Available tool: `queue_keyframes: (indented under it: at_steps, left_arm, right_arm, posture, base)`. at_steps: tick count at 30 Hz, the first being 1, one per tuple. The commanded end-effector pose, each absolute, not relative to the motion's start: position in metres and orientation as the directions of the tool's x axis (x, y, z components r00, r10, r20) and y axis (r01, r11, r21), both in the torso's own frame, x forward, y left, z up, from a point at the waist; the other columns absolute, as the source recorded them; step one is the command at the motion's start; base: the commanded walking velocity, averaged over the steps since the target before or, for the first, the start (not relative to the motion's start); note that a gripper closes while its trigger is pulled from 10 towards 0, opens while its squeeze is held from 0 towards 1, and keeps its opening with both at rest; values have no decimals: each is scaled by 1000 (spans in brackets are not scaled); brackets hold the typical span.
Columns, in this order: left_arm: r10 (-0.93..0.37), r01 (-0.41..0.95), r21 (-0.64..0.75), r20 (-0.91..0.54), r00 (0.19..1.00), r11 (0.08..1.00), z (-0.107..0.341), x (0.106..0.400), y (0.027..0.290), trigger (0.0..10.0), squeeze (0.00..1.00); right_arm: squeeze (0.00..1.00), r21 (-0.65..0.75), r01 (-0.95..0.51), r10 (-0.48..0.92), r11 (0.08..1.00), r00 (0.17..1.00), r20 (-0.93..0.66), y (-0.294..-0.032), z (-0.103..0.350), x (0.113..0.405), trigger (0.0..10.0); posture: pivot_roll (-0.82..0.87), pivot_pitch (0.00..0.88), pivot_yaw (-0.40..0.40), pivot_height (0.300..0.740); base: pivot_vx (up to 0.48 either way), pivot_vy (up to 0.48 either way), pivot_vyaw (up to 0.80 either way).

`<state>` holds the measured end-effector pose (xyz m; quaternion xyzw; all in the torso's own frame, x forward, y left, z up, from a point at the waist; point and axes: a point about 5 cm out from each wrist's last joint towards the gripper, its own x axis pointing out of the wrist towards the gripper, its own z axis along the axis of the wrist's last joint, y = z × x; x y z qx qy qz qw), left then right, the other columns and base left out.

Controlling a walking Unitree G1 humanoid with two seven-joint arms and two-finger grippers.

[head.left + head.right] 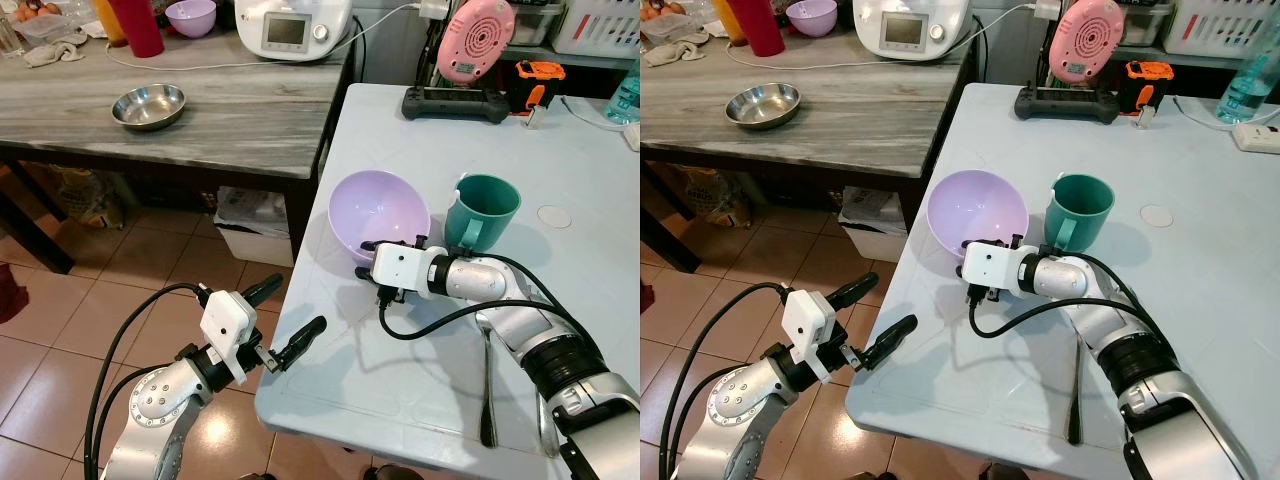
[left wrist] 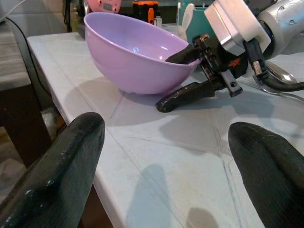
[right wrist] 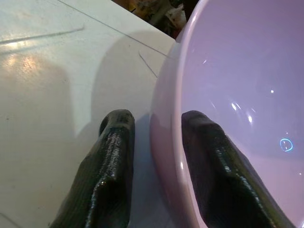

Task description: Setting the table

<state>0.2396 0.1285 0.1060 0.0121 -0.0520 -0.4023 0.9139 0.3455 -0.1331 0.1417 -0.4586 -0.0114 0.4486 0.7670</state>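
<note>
Left gripper point(image 1: 285, 322) hovers off the desk point(image 1: 420, 400) edge, fingers spread, probably just waiting. Right gripper point(image 1: 365, 258) straddles the lilac bowl point(image 1: 378, 212) rim, one finger inside, ready to drag it; green cup point(image 1: 482, 211) sits beside.

Your two head views look down from above at the pale blue-grey tabletop point(image 1: 420, 360), sharing the lilac plastic bowl point(image 1: 977, 212). Your left wrist view faces that bowl low across the table; your right wrist view sits tight against its rim.
</note>
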Motion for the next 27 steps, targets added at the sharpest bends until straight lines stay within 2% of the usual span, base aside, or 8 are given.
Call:
queue_keyframes:
  at_steps: [1, 12, 17, 20, 24, 25, 26, 27]
  left_arm:
    - [-739, 735, 76, 76, 669, 674, 106, 240, 131, 10000, 0]
    - [-740, 735, 82, 74, 669, 673, 107, 240, 130, 10000, 0]
    - [-733, 728, 88, 74, 676, 680, 107, 241, 131, 10000, 0]
    - [-712, 705, 98, 79, 698, 702, 108, 245, 132, 10000, 0]
    - [-612, 606, 91, 71, 788, 791, 105, 257, 142, 10000, 0]
    - [-534, 528, 94, 49, 844, 844, 102, 264, 149, 10000, 0]
    - [-504, 499, 91, 41, 863, 862, 100, 266, 152, 10000, 0]
    - [-486, 482, 87, 37, 873, 872, 100, 267, 154, 10000, 0]
  right_arm:
    - [0, -726, -666, 674, 169, 616, -408, -139, 144, 350, 0]
    - [0, -765, -624, 675, 161, 635, -376, -139, 151, 352, 0]
    - [0, -793, -578, 705, 193, 644, -298, -132, 163, 354, 0]
    - [0, -804, -551, 723, 225, 647, -241, -126, 170, 354, 0]
    - [0, -797, -515, 747, 316, 653, -126, -117, 182, 351, 0]
    - [0, -765, -504, 745, 402, 665, -46, -111, 187, 346, 4745]
    - [0, -748, -497, 741, 440, 671, -11, -109, 188, 344, 7490]
    - [0, -737, -493, 737, 462, 675, 10, -108, 189, 343, 7490]
  posture:
    - [-155, 137, 65, 740]
    - [-149, 134, 68, 740]
    - [-149, 128, 73, 740]
    - [-148, 123, 74, 740]
    - [-144, 122, 64, 740]
    - [-141, 123, 58, 740]
    - [-140, 123, 56, 740]
    - [-140, 123, 55, 740]
  base:
    - [0, 0, 0]
    - [0, 0, 0]
    - [0, 0, 0]
    - [0, 0, 0]
    - [0, 0, 0]
    - [0, 0, 0]
    - [0, 0, 0]
    - [0, 0, 0]
